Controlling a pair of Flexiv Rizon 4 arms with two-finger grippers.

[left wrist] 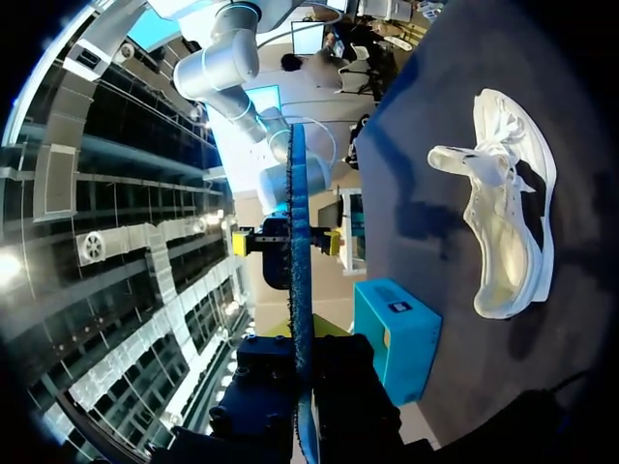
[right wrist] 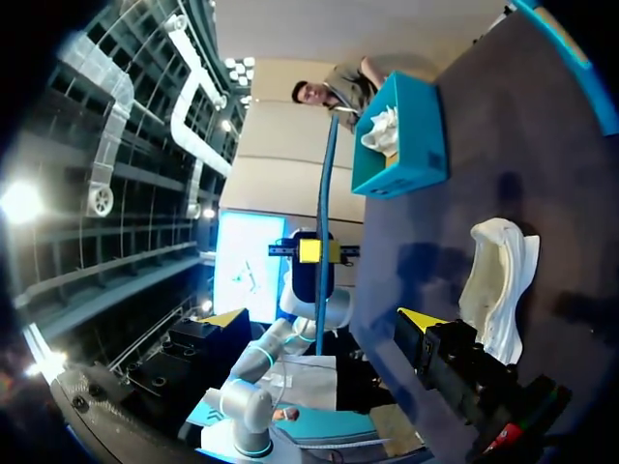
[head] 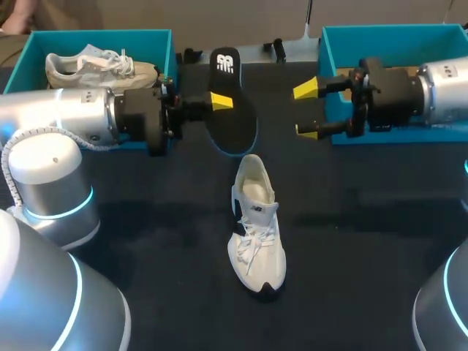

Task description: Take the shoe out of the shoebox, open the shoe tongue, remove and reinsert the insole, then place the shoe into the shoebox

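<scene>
1. Head view: the left gripper [head: 219,102] is clamped on the black insole [head: 231,102]. One yellow tip presses the face turned upward, and the insole is held in the air over the far middle of the tabletop [head: 146,219].
2. The insole's heel end points toward the far edge and its toe end toward the near edge. In both wrist views it shows only as a thin blue-rimmed edge.
3. The right gripper [head: 307,110] has its two yellow tips spread well apart with nothing between them. It hangs just to the right of the insole, facing it without touching.
4. The white shoe [head: 256,227] stands on its sole at the middle of the tabletop, toe toward the near edge. Its mouth gapes wide, and it sits apart from both grippers.
5. The left shoebox [head: 95,33] sits at the far left corner with a second shoe [head: 95,69] lying inside it.
6. The right shoebox [head: 380,29] sits at the far right corner, and the right arm crosses above it.
</scene>
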